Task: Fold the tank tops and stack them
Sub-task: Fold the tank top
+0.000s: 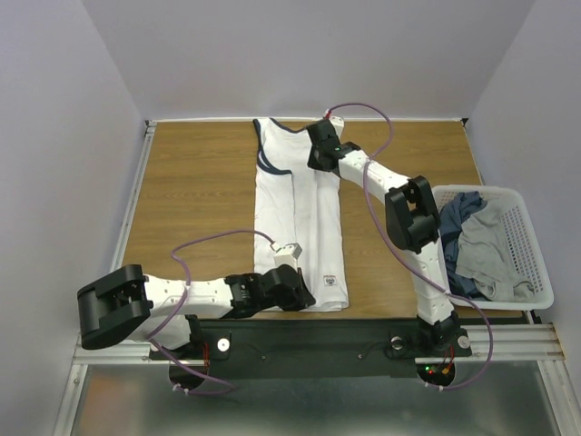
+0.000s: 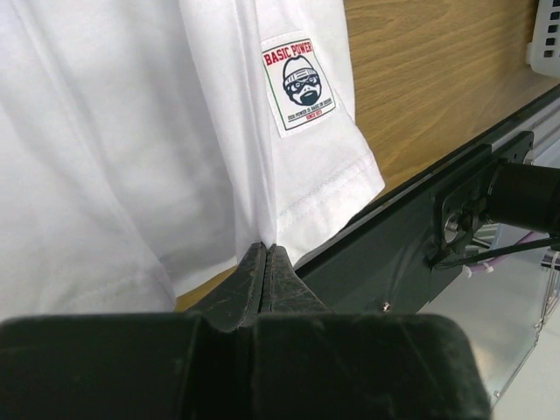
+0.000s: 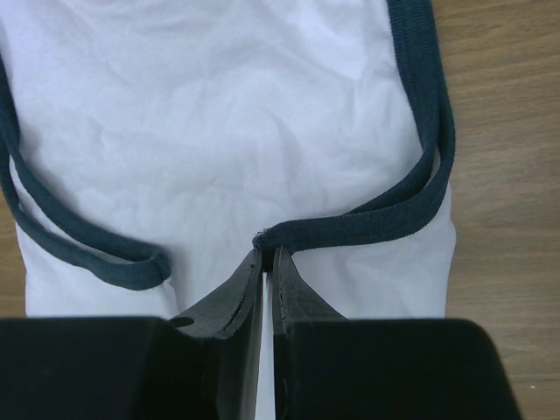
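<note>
The white cloth tank top (image 1: 300,218) with navy edging lies lengthwise, folded narrow, on the brown wooden surface (image 1: 191,191). The left claw (image 2: 267,258) pinches its near hem corner, and the right claw (image 3: 267,262) pinches the navy edging at its far end. A grey top (image 1: 486,254) and a dark blue top (image 1: 457,211) sit in the white plastic mesh basket (image 1: 531,232) to the right.

wooden table (image 1: 200,191) — white tank top (image 1: 313,236) flat, mesh basket (image 1: 531,250) at right.
</note>
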Robot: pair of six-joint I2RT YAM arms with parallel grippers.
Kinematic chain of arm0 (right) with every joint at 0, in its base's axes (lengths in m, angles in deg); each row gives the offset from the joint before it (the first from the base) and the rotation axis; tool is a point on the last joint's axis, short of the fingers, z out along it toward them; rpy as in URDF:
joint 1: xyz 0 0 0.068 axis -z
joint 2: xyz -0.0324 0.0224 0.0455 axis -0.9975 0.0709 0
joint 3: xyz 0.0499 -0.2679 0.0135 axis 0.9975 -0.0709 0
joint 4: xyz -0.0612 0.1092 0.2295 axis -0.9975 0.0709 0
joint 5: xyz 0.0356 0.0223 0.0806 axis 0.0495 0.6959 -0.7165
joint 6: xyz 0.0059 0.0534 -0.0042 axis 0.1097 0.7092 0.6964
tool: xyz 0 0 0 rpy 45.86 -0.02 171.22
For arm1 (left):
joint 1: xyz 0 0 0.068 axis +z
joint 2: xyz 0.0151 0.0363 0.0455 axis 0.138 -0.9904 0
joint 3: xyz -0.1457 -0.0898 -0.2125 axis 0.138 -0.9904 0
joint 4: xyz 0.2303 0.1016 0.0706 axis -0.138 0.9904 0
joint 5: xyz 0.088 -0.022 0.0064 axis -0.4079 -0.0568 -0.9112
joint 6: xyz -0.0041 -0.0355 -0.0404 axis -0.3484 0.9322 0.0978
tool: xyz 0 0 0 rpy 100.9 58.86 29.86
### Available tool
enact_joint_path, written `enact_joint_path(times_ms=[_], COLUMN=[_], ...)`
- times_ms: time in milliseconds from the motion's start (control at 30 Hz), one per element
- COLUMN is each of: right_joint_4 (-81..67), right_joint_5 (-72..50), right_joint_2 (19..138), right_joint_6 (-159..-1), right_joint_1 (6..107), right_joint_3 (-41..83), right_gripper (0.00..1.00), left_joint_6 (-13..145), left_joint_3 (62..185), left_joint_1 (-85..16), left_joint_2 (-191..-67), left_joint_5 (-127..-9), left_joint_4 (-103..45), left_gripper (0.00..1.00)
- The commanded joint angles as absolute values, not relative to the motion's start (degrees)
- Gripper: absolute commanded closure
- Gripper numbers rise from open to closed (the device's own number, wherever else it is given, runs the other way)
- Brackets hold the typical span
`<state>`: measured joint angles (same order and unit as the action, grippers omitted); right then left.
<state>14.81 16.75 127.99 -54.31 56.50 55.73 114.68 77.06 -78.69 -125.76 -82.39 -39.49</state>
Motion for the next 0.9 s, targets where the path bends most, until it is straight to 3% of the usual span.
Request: enact_joint_path(times_ms=[0, 867], right_joint_4=[14.0, 14.5], right_joint_5=[19.5, 21.7], right_joint_2=[129.8, 134.7], right_joint_6=[-53.9, -54.4], right_joint_1=[54.9, 50.2], right_joint_3=[60.1, 66.7], right_gripper=[1.00, 1.00], left_joint_6=[115.6, 117.8], left_joint_3=[75.8, 74.4], left_joint_1=[-78.9, -79.9], left_joint_2=[-123.7, -122.2], left_joint_5=[-82.7, -83.2], left_joint_4=[-38.5, -34.6], left_gripper=[1.00, 1.00])
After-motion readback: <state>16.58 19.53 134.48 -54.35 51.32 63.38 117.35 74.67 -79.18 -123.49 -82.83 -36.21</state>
